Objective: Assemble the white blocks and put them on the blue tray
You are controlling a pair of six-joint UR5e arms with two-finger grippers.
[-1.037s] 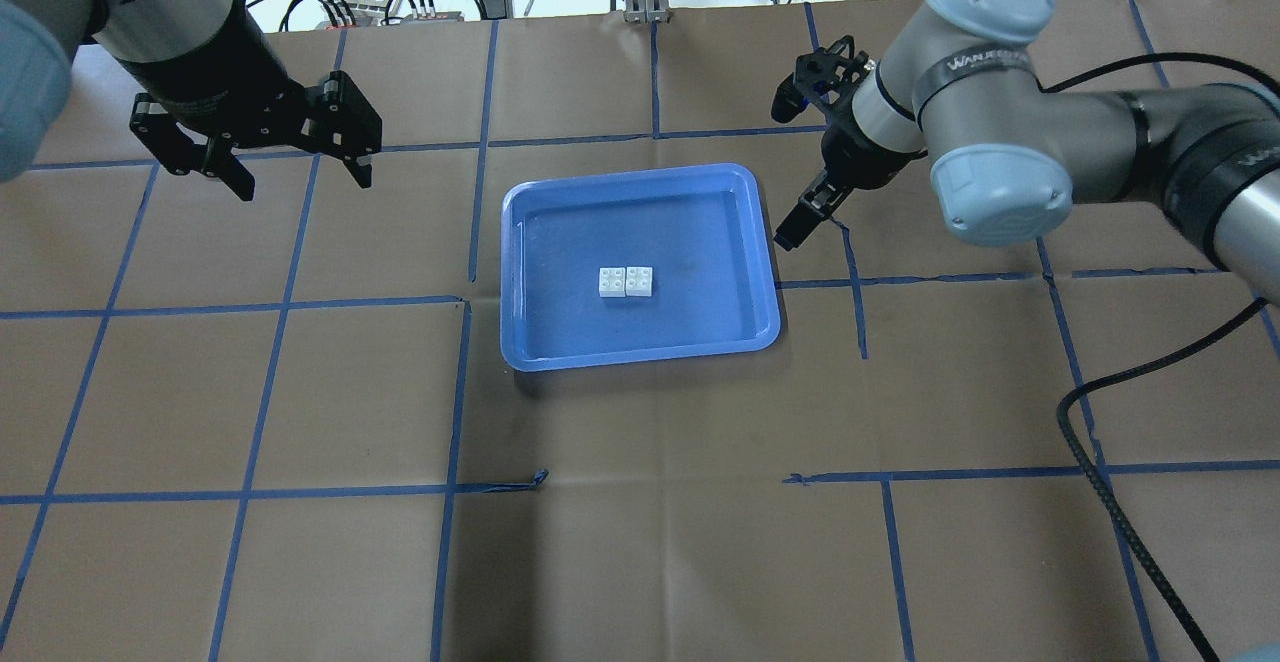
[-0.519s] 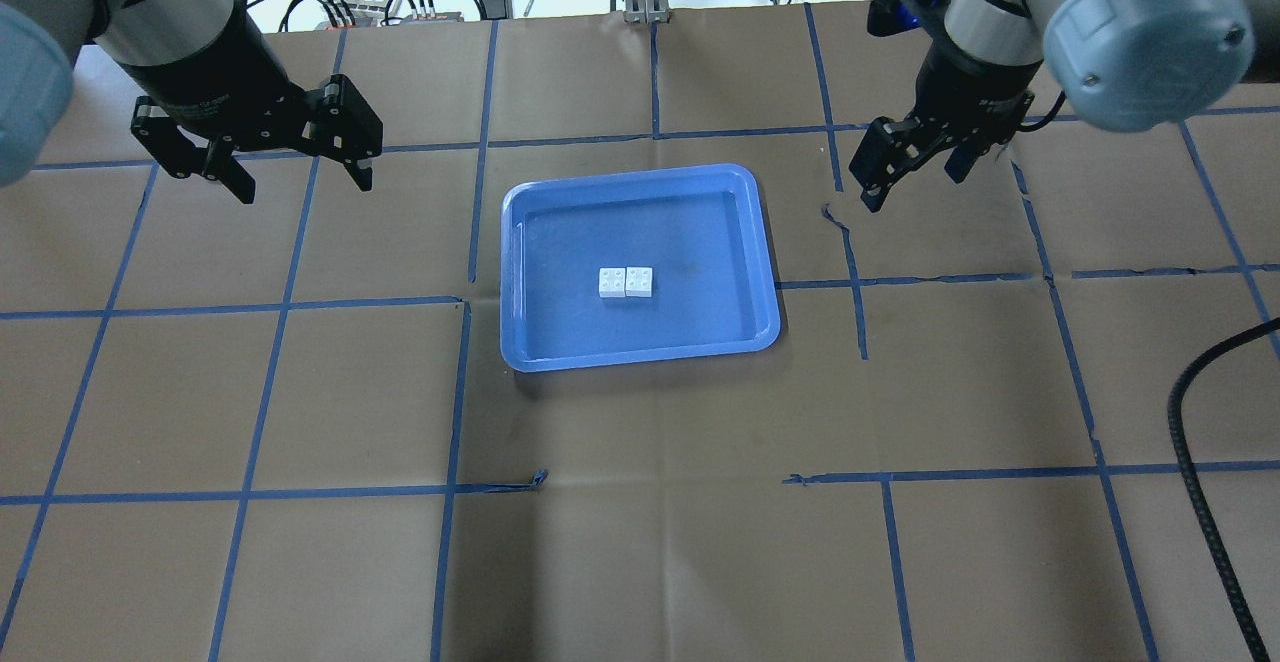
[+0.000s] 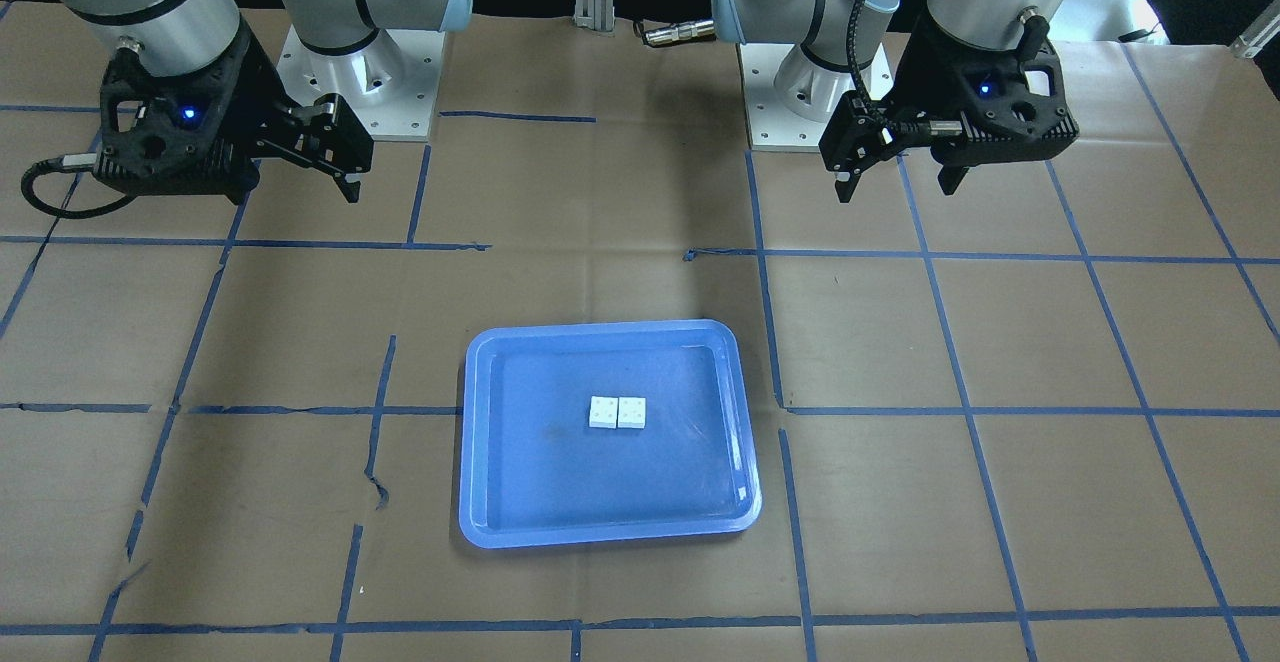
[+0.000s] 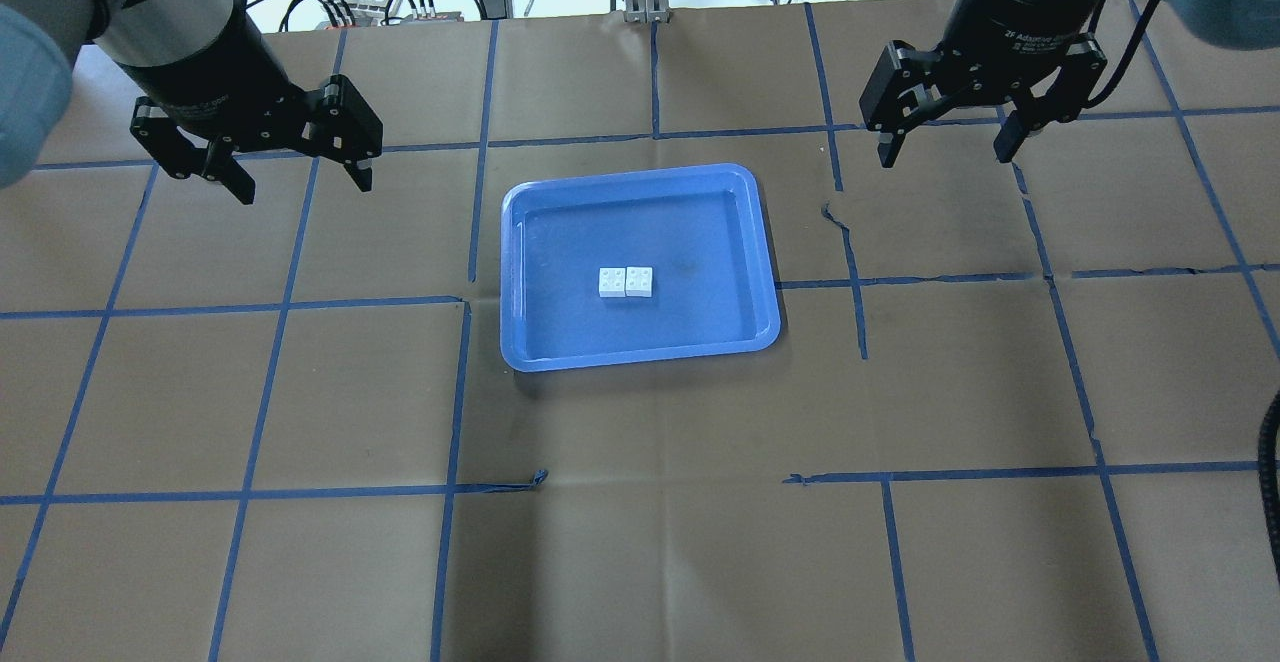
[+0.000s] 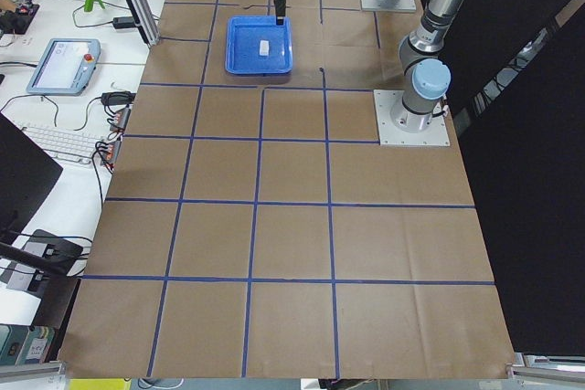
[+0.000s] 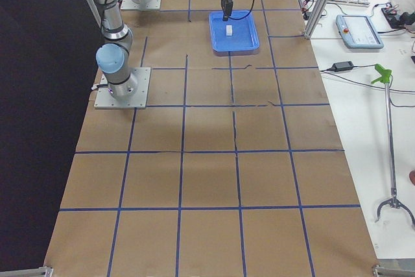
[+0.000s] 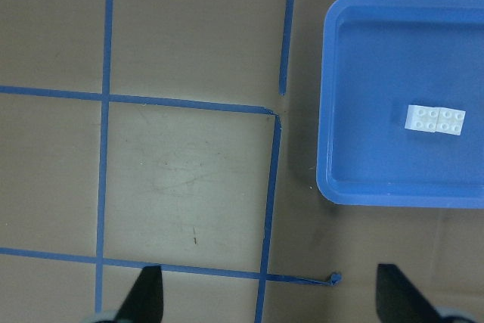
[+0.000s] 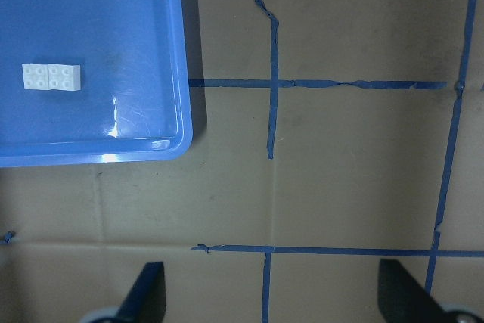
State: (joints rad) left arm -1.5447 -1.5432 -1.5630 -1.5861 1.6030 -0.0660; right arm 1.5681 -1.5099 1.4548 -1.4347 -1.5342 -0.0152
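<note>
White blocks (image 4: pixel 626 282) look light and stiff; you'd pinch flat sides, left gripper (image 4: pixel 304 187) and right gripper (image 4: pixel 944 157) both spread.

Two white blocks (image 4: pixel 626 282) sit joined side by side in the blue tray (image 4: pixel 530 272).

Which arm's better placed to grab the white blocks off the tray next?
Nearly even, marginally left. Both the left gripper and right gripper hang open and empty flanking the blue tray; the white blocks lie slightly toward the left one.
</note>
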